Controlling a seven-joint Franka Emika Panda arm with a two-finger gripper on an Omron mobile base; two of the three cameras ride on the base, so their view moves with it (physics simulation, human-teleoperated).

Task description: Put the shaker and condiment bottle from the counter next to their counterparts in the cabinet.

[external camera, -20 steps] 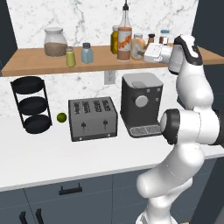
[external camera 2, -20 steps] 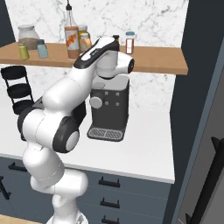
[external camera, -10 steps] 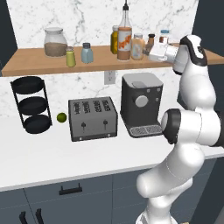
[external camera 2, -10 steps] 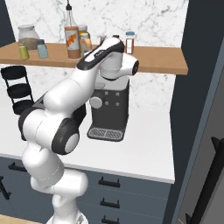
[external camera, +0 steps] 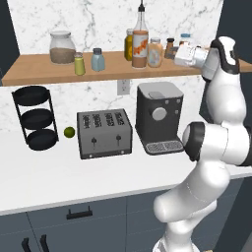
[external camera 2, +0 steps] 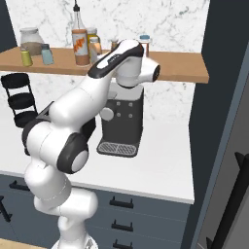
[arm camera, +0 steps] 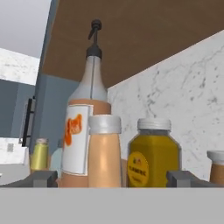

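My hand is at shelf (external camera: 113,69); fingers (arm camera: 43,178) wide open, holding nothing. Peach bottle (arm camera: 105,153) stands beside tall bottle (arm camera: 85,131); shaker (external camera: 79,64) beside blue one (external camera: 98,59). Careless pull-back could knock bottle over

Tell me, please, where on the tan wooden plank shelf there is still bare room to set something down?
The tan wooden plank shelf is bare between the pale blue shaker and the tall orange-labelled bottle with a black spout, and at its far left end beside the big glass jar. In the right base view its right end is bare too. It is crowded around the tall bottle, where the jars cluster.
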